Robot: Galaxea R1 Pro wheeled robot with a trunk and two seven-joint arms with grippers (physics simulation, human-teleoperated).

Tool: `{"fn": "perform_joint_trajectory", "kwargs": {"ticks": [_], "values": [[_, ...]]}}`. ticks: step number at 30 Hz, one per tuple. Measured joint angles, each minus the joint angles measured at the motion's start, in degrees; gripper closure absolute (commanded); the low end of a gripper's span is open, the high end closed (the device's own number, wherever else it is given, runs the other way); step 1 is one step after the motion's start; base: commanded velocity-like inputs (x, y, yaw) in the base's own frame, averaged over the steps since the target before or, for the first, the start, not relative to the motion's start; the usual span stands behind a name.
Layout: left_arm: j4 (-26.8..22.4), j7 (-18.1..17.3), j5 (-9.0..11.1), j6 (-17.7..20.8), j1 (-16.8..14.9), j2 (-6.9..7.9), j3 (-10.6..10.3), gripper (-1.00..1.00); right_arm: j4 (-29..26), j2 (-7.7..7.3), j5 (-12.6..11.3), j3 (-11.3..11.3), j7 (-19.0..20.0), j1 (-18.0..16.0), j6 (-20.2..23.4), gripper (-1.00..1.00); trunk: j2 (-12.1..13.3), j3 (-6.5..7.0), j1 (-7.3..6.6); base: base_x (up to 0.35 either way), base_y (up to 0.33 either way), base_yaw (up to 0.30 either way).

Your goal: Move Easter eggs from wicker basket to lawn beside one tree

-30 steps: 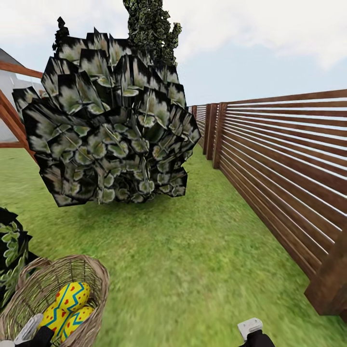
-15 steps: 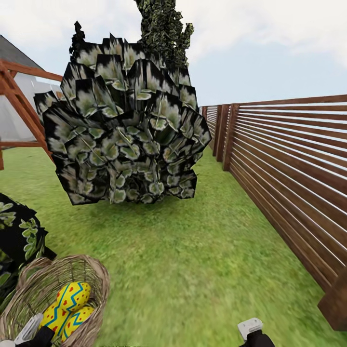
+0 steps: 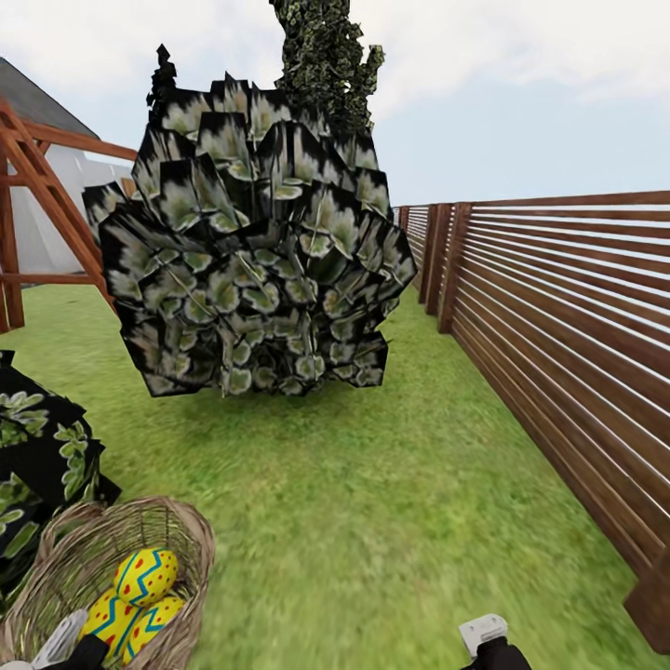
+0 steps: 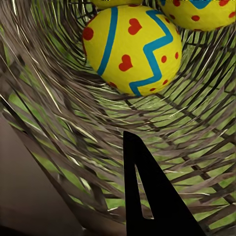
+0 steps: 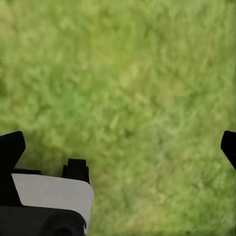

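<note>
L wrist cam: Easter eggs (image 4: 132, 49) in wicker basket (image 4: 59, 113); L tool state unclear. R tool (image 5: 118, 142) wide over lawn (image 5: 137, 73).

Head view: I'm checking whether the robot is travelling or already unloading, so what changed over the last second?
The camera turned, sliding the bush and fence rightward in the picture. The Easter eggs stayed in the wicker basket, the left end effector inside its rim; nothing was grasped or released.

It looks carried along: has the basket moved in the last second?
Yes: against the bush, the basket has drifted left, travelling with the robot.
</note>
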Motion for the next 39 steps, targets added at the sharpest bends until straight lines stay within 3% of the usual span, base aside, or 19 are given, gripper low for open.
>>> {"fn": "perform_joint_trajectory", "kwargs": {"ticks": [39], "values": [[0.0,0.0,-0.3,0.0,0.0,-0.08,0.0,1.0,-0.1,0.0,0.3,0.2,0.0,0.0,-0.1,-1.0,15.7,7.01,-8.57,0.0,0.0,0.258]]}}
